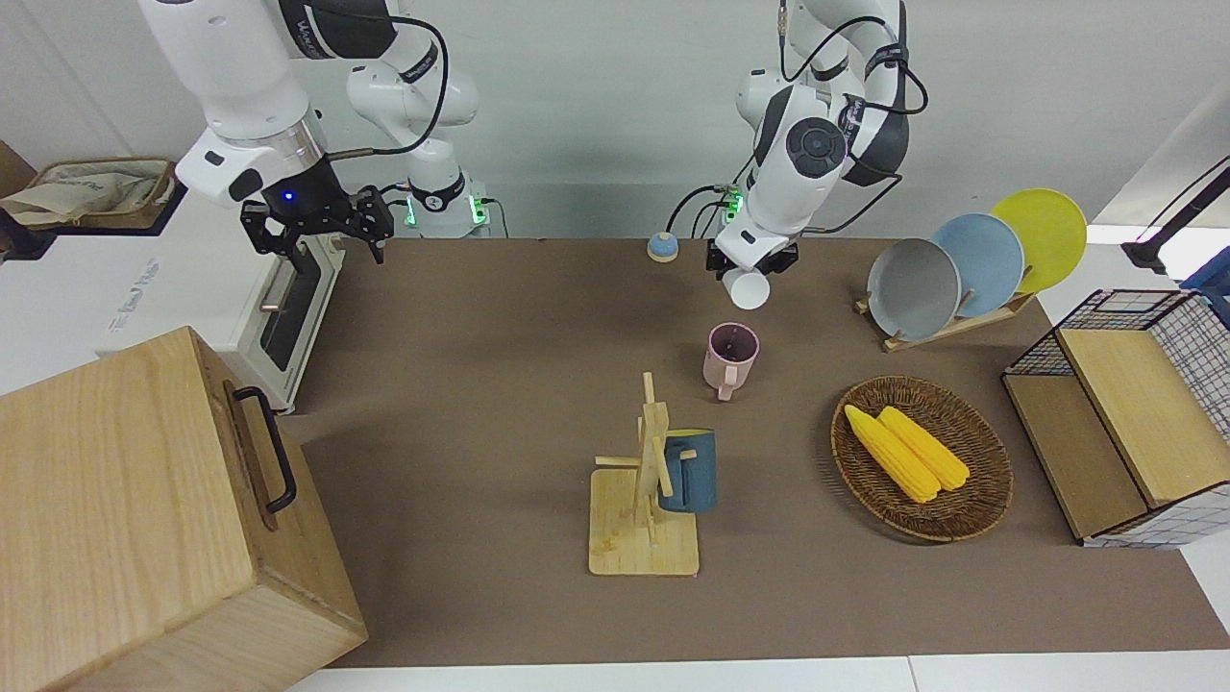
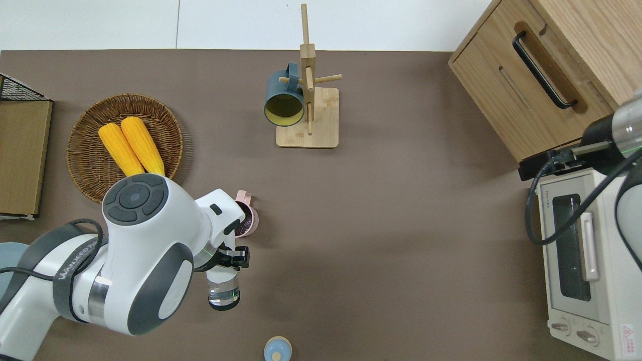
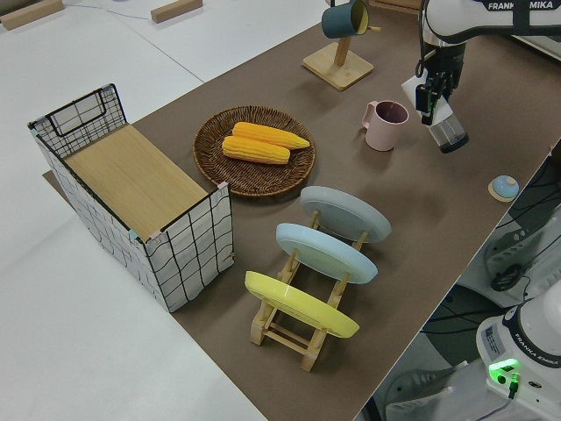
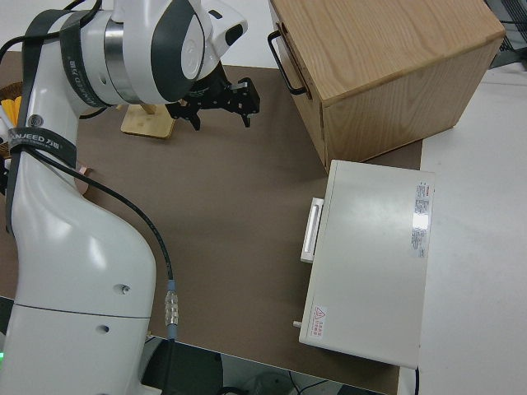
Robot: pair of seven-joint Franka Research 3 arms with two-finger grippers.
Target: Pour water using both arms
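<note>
Pouring not visibly started: left gripper is pinching a clear plastic bottle, tilted, in the air just beside the pink ceramic mug on the brown table. Right gripper is sitting parked, fingers spread, empty.

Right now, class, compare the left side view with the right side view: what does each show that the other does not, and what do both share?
Only the left side view shows the left gripper holding a clear bottle tilted near the pink mug, plus the corn basket and plate rack. Only the right side view shows the right gripper, open, the toaster oven and wooden cabinet. Both share the brown table and mug tree.
</note>
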